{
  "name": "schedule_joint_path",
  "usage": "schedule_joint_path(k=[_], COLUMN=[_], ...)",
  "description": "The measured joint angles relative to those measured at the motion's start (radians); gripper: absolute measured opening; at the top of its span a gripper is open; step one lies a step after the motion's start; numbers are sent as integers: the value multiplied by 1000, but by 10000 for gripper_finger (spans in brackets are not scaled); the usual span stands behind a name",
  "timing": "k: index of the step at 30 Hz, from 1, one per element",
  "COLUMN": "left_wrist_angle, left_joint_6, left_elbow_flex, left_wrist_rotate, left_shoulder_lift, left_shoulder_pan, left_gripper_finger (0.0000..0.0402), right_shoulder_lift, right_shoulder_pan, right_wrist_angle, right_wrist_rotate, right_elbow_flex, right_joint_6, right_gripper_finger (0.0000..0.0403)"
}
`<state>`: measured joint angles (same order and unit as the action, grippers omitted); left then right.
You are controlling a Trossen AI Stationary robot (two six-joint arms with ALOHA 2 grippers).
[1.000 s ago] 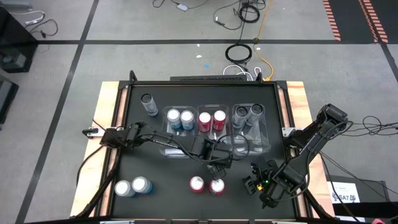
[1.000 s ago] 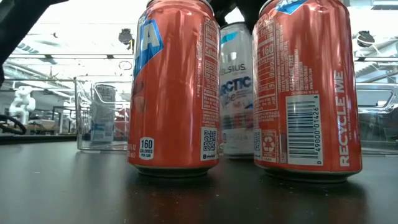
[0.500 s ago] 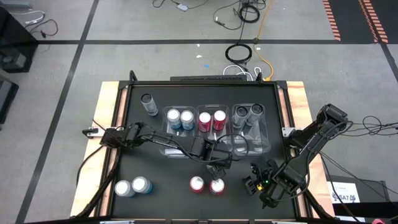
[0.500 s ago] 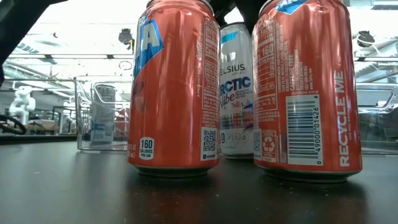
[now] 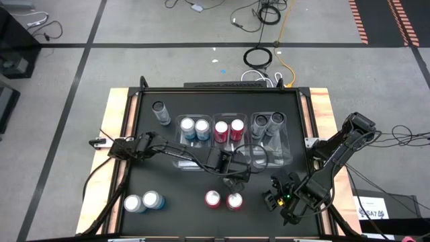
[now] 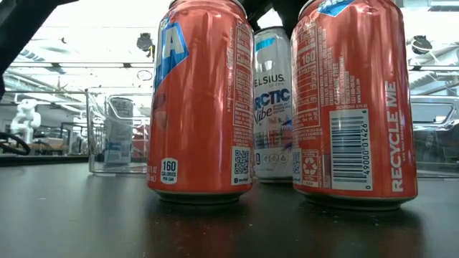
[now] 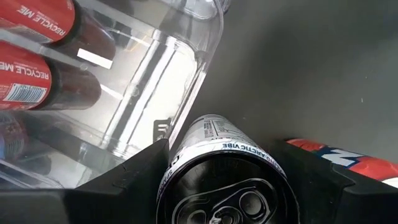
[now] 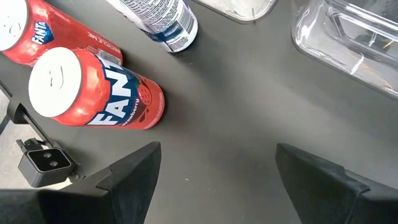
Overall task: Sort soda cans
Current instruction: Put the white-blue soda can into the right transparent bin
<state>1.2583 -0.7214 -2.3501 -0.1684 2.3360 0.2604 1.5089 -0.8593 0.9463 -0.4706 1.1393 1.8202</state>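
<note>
My left gripper (image 5: 233, 177) (image 7: 227, 186) is at the table's middle, just on the near side of the clear bins, shut on a white-grey Celsius can (image 6: 272, 100) (image 8: 168, 18). Two red cans (image 5: 213, 198) (image 5: 234, 200) stand on their bases just on the near side of it and fill the low view (image 6: 201, 100) (image 6: 351, 100). Two light blue cans (image 5: 142, 201) stand near-left. A dark can (image 5: 159, 111) stands far-left. The bins hold two light blue (image 5: 194, 126), two red (image 5: 229, 128) and two grey cans (image 5: 267, 122). My right gripper (image 5: 275, 195) (image 8: 216, 152) is open over bare table near-right. My left gripper pinches the white-grey can between its two fingers (image 7: 124, 180) at the upper wall, just under the top rim (image 7: 214, 146). The fingers come from above, pointing down, one on each side. The can is upright; whether its base (image 6: 272, 177) rests on the table, I cannot tell.
Three clear bins (image 5: 287, 151) (image 7: 161, 81) (image 8: 348, 37) stand side by side across the table's middle, just beyond the held can. The two red cans (image 8: 93, 87) stand close beside it on the near side. Bare black tabletop (image 5: 181, 195) lies between the near can groups.
The can in my left gripper has shifted or turned slightly: a little more of its label shows between the two red cans in the low view. Both arms otherwise keep their places.
</note>
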Motion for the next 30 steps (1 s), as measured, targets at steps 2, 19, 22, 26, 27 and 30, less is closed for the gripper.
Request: schedule_joint_path(k=[2, 19, 22, 26, 27, 30], left_wrist_angle=[-1, 7, 8, -3, -3, 7], left_joint_6=[-4, -4, 1, 51, 58, 131], left_elbow_flex=[0, -4, -4, -5, -5, -6], left_wrist_rotate=[1, 142, 137, 132, 131, 131], left_shoulder_lift=[0, -32, -76, -134, -152, -207], left_shoulder_pan=[0, -15, -15, -16, -16, -17], left_gripper_finger=[281, 383, 384, 384, 384, 384], right_shoulder_lift=[0, 0, 0, -1, -1, -2], right_shoulder_pan=[0, 0, 0, 0, 4, 18], right_wrist_angle=[0, -2, 6, 29, 41, 51], right_wrist_rotate=[0, -5, -8, -67, -85, -149], right_elbow_flex=[0, 0, 17, 79, 101, 160], right_joint_6=[0, 0, -13, -77, -98, -170], right_gripper_finger=[310, 310, 310, 310, 310, 310])
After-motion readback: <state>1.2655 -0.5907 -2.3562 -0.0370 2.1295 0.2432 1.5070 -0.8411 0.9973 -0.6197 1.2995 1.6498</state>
